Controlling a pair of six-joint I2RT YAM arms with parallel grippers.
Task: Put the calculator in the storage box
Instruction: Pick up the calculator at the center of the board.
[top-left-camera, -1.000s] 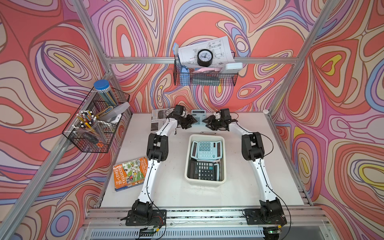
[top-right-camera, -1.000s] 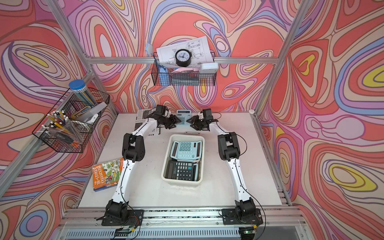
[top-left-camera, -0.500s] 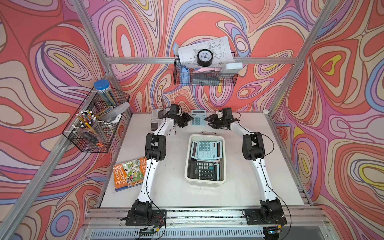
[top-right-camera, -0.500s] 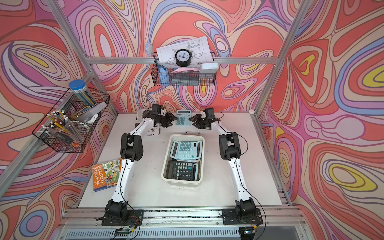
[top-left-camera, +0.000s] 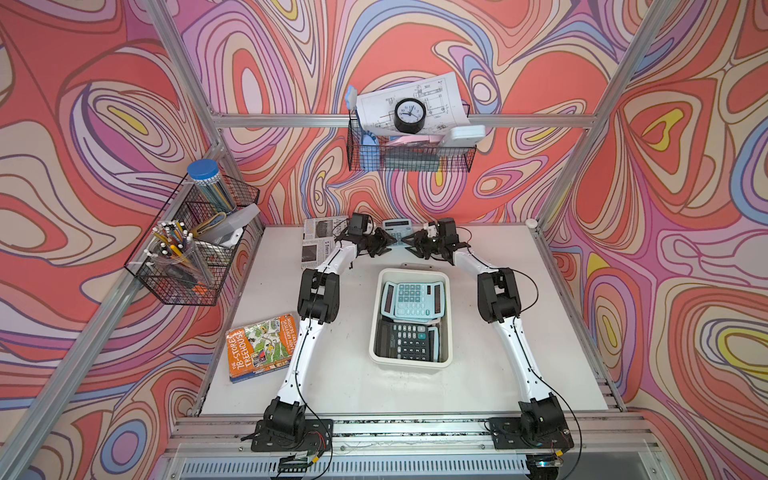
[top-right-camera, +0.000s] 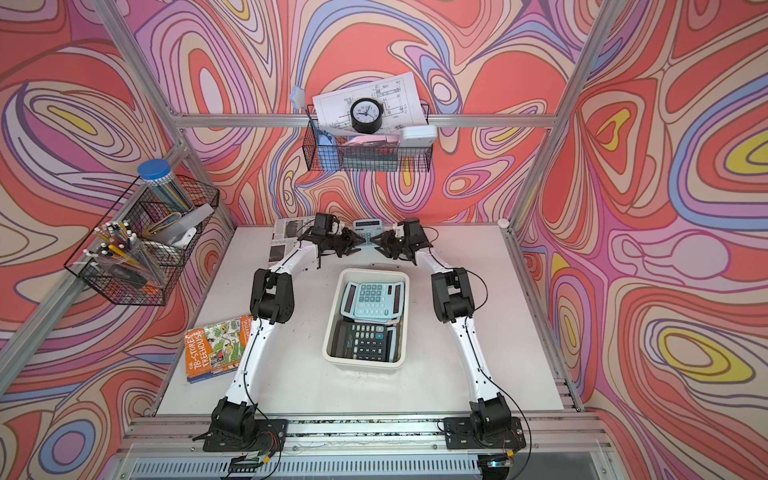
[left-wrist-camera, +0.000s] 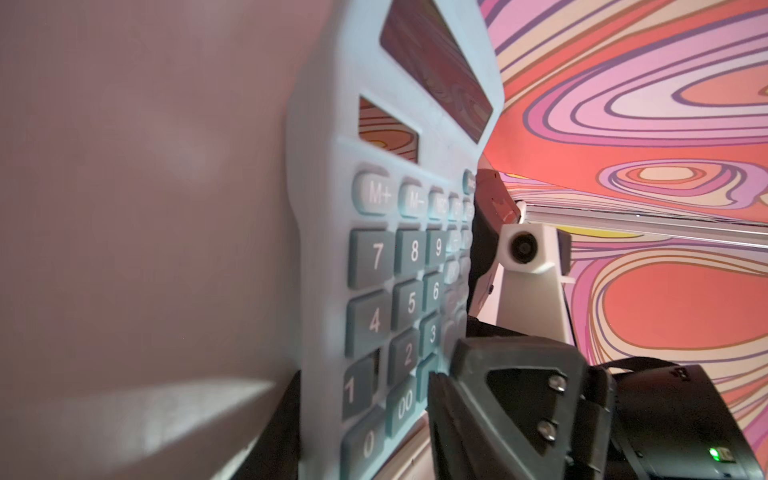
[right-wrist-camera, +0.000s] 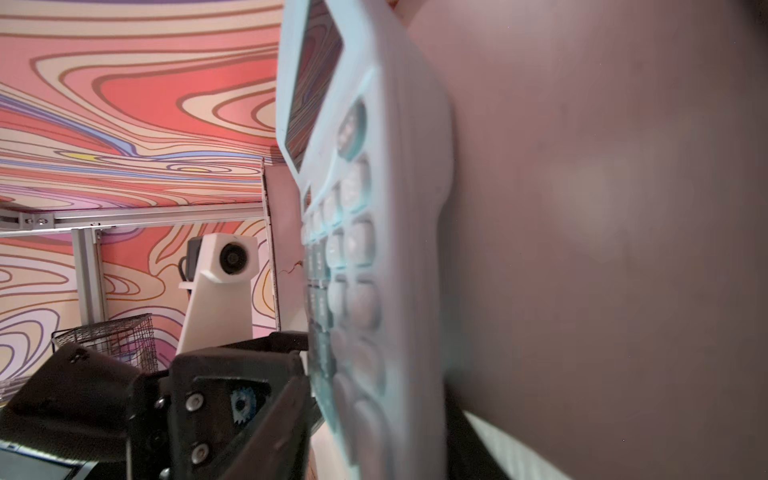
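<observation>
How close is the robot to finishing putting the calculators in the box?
Done: a blue calculator and a black calculator already lie in the storage box. In hand: the left gripper and right gripper each clamp the loose calculator at the far edge of the table. Left: lifting it and setting it in the box.
</observation>
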